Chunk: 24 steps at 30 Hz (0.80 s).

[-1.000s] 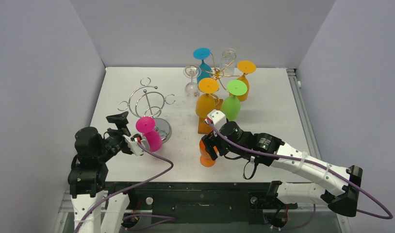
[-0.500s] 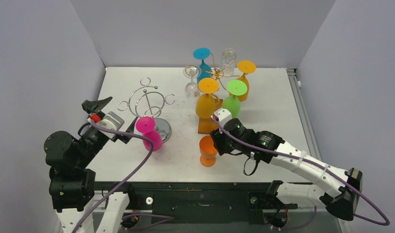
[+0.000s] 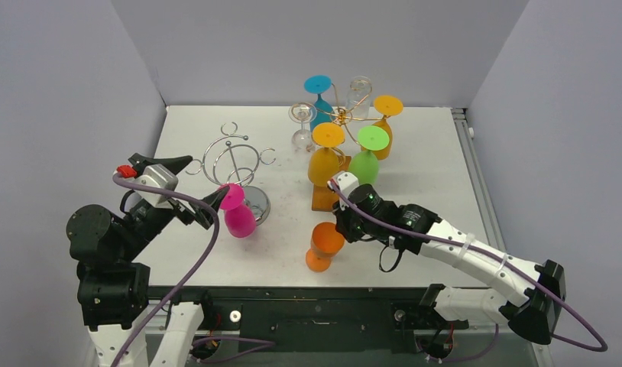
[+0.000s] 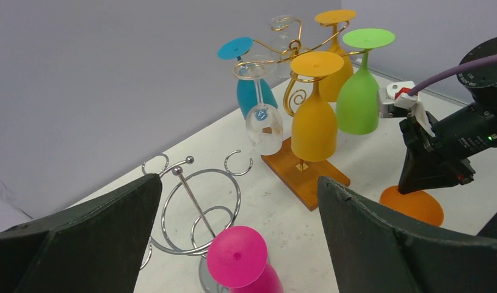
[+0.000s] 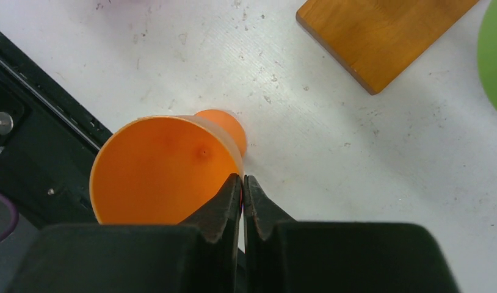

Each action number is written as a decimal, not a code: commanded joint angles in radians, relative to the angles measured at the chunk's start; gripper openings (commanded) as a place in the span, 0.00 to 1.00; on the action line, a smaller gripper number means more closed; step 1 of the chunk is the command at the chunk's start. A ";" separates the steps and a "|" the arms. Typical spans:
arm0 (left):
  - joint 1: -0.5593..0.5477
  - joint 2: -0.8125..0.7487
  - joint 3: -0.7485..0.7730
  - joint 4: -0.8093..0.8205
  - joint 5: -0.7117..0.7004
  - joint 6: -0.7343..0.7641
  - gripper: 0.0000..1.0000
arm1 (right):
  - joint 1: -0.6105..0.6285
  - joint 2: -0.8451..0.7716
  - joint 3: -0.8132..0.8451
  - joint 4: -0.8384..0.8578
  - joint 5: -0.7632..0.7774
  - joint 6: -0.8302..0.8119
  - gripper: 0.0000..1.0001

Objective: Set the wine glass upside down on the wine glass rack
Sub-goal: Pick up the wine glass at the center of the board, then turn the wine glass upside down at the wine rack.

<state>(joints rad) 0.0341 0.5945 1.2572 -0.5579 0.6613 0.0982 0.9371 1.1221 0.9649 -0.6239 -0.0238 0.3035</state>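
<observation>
My right end effector (image 5: 242, 180) is pinched tight on the rim of the orange glass (image 3: 322, 246), which leans tilted with its foot on the table (image 3: 430, 176), near the wooden base (image 3: 322, 202). My left end effector (image 3: 187, 183) gapes wide beside the pink glass (image 3: 238, 218).

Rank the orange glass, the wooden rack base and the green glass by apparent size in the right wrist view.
1. orange glass, largest, though nearest the camera.
2. wooden rack base, cut off by the top edge.
3. green glass, only a sliver at the right edge, so its rank is unsure.
</observation>
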 commanded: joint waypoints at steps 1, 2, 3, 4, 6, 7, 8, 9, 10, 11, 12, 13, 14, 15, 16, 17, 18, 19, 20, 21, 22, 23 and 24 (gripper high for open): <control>-0.002 0.024 0.005 0.033 0.072 -0.068 0.98 | -0.002 -0.048 0.117 0.021 -0.015 -0.004 0.00; -0.002 0.025 0.002 0.024 0.082 -0.064 0.99 | -0.001 -0.056 0.145 0.018 -0.013 -0.009 0.00; -0.002 0.025 0.000 0.014 0.085 -0.061 1.00 | -0.001 -0.068 0.171 0.013 -0.013 -0.015 0.00; -0.002 0.024 -0.003 0.002 0.097 -0.053 1.00 | -0.001 -0.078 0.198 0.008 -0.012 -0.018 0.00; -0.002 0.020 -0.008 -0.019 0.116 -0.038 1.00 | -0.001 -0.098 0.267 0.004 -0.006 -0.029 0.00; -0.002 0.018 -0.011 -0.020 0.123 -0.037 1.00 | -0.001 -0.108 0.295 0.004 -0.008 -0.038 0.00; -0.001 0.016 -0.014 -0.021 0.129 -0.039 1.00 | -0.002 -0.121 0.324 0.009 -0.012 -0.047 0.00; -0.002 0.017 -0.012 -0.021 0.134 -0.043 1.00 | -0.001 -0.134 0.349 0.018 -0.017 -0.054 0.00; -0.002 0.023 -0.012 -0.017 0.139 -0.054 0.96 | -0.001 -0.145 0.372 0.033 -0.022 -0.061 0.00; -0.002 0.027 -0.012 -0.009 0.146 -0.072 0.94 | -0.001 -0.154 0.395 0.051 -0.034 -0.067 0.00; -0.002 0.039 -0.011 -0.001 0.157 -0.089 0.94 | -0.001 -0.161 0.415 0.067 -0.045 -0.073 0.00; -0.002 0.049 -0.011 0.009 0.175 -0.124 0.93 | -0.001 -0.167 0.436 0.087 -0.053 -0.079 0.00; -0.002 0.061 -0.012 0.022 0.205 -0.143 0.91 | -0.001 -0.175 0.449 0.112 -0.065 -0.085 0.00; -0.002 0.074 -0.013 0.042 0.227 -0.170 0.90 | -0.001 -0.181 0.458 0.143 -0.072 -0.088 0.00; -0.002 0.086 -0.014 0.064 0.242 -0.200 0.89 | -0.002 -0.188 0.462 0.173 -0.076 -0.088 0.00; -0.002 0.101 -0.011 0.084 0.250 -0.227 0.87 | -0.001 -0.192 0.465 0.205 -0.084 -0.088 0.00; -0.002 0.114 -0.006 0.100 0.254 -0.263 0.87 | -0.001 -0.195 0.467 0.233 -0.090 -0.087 0.00; -0.002 0.128 0.005 0.111 0.256 -0.284 0.86 | -0.001 -0.195 0.468 0.257 -0.096 -0.084 0.00; -0.002 0.143 0.016 0.117 0.265 -0.299 0.86 | -0.001 -0.196 0.467 0.284 -0.106 -0.081 0.00; -0.002 0.156 0.030 0.118 0.275 -0.313 0.86 | -0.002 -0.197 0.463 0.319 -0.112 -0.077 0.00; -0.002 0.167 0.040 0.121 0.284 -0.327 0.86 | -0.001 -0.200 0.459 0.344 -0.114 -0.074 0.00; -0.002 0.173 0.045 0.127 0.292 -0.337 0.85 | -0.001 -0.206 0.451 0.373 -0.118 -0.068 0.00; -0.002 0.175 0.047 0.129 0.303 -0.335 0.85 | -0.002 -0.211 0.440 0.400 -0.121 -0.062 0.00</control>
<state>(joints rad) 0.0341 0.7479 1.2480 -0.5076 0.9005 -0.1505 0.9371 0.9150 1.4097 -0.4015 -0.1062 0.2317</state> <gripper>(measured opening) 0.856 0.004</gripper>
